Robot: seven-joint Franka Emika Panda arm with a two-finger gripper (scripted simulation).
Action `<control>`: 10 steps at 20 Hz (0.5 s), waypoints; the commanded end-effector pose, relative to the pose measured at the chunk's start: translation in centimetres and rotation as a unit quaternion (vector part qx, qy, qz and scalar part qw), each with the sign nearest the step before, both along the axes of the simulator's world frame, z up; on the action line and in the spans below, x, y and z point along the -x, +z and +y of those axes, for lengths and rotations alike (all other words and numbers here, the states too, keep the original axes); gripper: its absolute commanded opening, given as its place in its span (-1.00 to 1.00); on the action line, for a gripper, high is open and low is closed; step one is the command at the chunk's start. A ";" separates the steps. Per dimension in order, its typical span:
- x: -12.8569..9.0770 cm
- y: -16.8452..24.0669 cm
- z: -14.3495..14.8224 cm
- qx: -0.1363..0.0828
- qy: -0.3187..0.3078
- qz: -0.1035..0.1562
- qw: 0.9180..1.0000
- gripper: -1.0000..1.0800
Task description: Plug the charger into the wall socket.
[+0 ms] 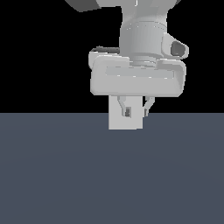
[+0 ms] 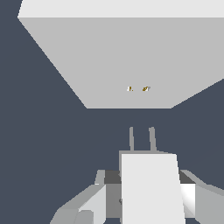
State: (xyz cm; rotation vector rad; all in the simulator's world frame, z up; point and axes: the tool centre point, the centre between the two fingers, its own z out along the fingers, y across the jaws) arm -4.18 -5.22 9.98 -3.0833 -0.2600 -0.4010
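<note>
The charger (image 2: pixel 151 188) is a small white block held between my fingers (image 2: pixel 89 203) in the wrist view, and my gripper (image 2: pixel 148 199) is shut on it. Its two thin prongs (image 2: pixel 131 139) point toward the wall socket (image 2: pixel 127 57), a large white block with two tiny yellowish dots (image 2: pixel 138 89) on its face. A strip of dark floor separates the prongs from the socket. In the exterior view my gripper (image 1: pixel 137 111) hangs low in front of a white block (image 1: pixel 118 124), and I cannot tell the charger apart from it there.
A dark blue-grey floor (image 1: pixel 65 175) runs under everything, with a black background above it. The arm's wrist and hand body (image 1: pixel 138 81) fill the upper middle of the exterior view.
</note>
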 end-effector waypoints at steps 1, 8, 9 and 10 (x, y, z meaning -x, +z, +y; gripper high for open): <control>-0.5 0.0 0.1 0.000 0.000 0.000 1.000 -1.00; -3.1 0.0 0.5 0.000 0.000 0.000 1.000 -1.00; -3.4 0.0 0.6 0.000 0.000 0.000 1.000 -1.00; -3.7 0.0 0.7 0.000 0.000 0.000 1.000 -1.00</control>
